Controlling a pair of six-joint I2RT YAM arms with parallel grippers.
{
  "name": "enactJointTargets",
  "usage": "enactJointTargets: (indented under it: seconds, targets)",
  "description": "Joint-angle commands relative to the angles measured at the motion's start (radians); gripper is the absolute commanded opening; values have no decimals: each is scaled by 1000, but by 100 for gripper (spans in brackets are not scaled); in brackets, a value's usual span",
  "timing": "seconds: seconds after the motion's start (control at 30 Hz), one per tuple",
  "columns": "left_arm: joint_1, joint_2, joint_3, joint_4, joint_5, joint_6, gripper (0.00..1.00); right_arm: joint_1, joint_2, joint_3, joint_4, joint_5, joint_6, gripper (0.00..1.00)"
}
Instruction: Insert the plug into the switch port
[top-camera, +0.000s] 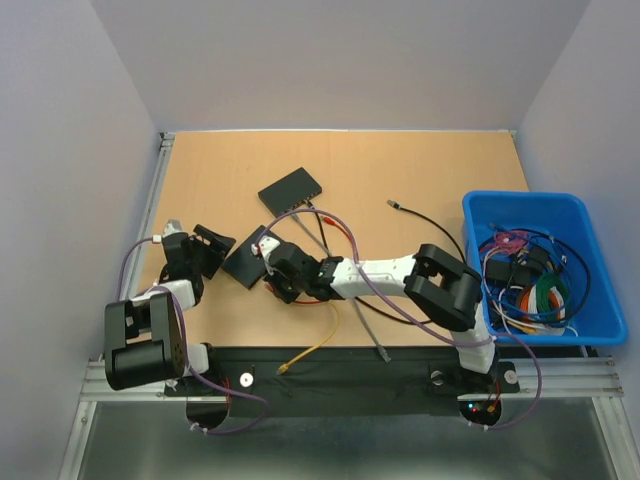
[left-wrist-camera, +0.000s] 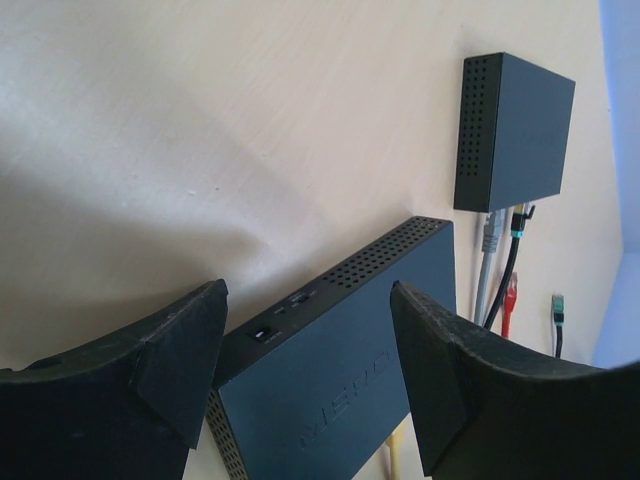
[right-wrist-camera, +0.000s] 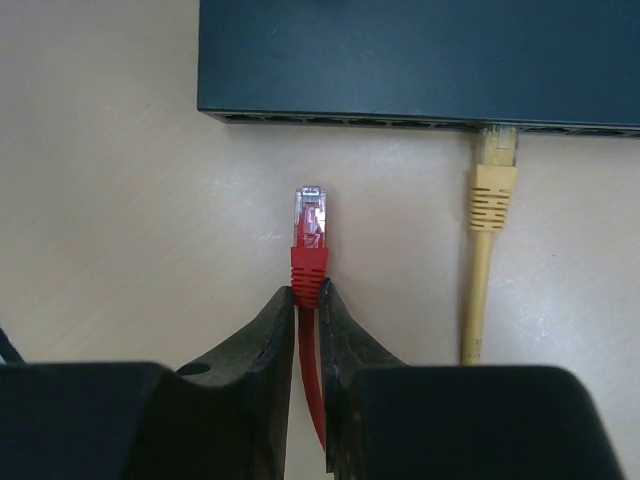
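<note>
Red plug (right-wrist-camera: 309, 232) in right pincer (right-wrist-camera: 308, 296), plain only from wrist

Matt surfaces, some glossy plastic
The table (right-wrist-camera: 120, 200) is smooth, pale wood grain; the switch (right-wrist-camera: 420, 50) has a dark matt casing; the red plug (right-wrist-camera: 310, 235) has a clear glossy plastic tip and ribbed boot; the right gripper (right-wrist-camera: 308, 300) has matt black plastic fingers (right-wrist-camera: 268, 350); the bin (top-camera: 520, 205) is shiny blue plastic

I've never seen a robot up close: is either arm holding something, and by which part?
The right tool pinches the red cable by the boot just behind its clear plug. The left tool is open, holding nothing.
</note>
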Motion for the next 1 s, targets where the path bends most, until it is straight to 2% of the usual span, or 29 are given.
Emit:
enactJointTargets:
  seconds: [0.0, 0.37, 0.97]
  targets:
    - [1, 21, -17, -4, 59, 35, 78, 0, 41, 75, 9, -18, 30, 0]
    - [-19, 26, 0, 13, 98, 59, 75, 0, 89, 159, -28, 78, 34, 0]
    - [-81, 73, 60, -33, 105, 104, 75, 0, 91, 151, -34, 193, 35, 0]
